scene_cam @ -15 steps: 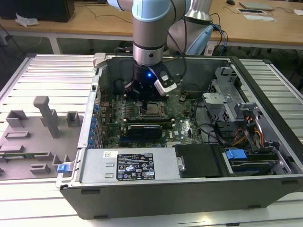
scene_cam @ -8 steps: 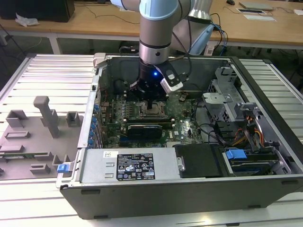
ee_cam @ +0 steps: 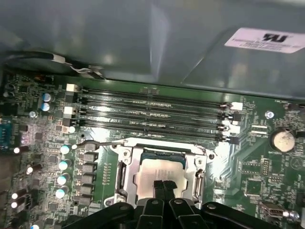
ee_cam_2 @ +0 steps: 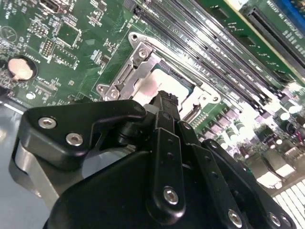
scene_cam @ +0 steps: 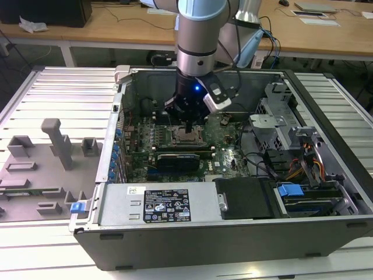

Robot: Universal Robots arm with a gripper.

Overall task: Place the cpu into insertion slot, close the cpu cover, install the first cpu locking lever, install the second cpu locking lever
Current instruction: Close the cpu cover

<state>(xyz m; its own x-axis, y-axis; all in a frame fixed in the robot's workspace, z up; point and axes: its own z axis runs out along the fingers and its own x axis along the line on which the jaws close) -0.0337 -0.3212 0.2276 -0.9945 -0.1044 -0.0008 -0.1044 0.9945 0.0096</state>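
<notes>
STEP: cpu cover [ee_cam: 123,172] judged closed, lever locking in hand | PINCER [ee_cam: 162,184]: clenched, empty | CPU: cpu [ee_cam: 151,168] seated in insertion slot [scene_cam: 187,139], directly beneath pincer tips | NEXT: calls for fine contact on thin lever wire [ee_cam: 102,143]

- Slatted pale metal desk [scene_cam: 70,87], ribs running across.
- On it, near the middle: open computer case [scene_cam: 175,245], lying on its side.
- Just beside the case, toward the exterior view's left: grey plate [scene_cam: 41,175] bearing upright blocks [scene_cam: 58,140].
</notes>
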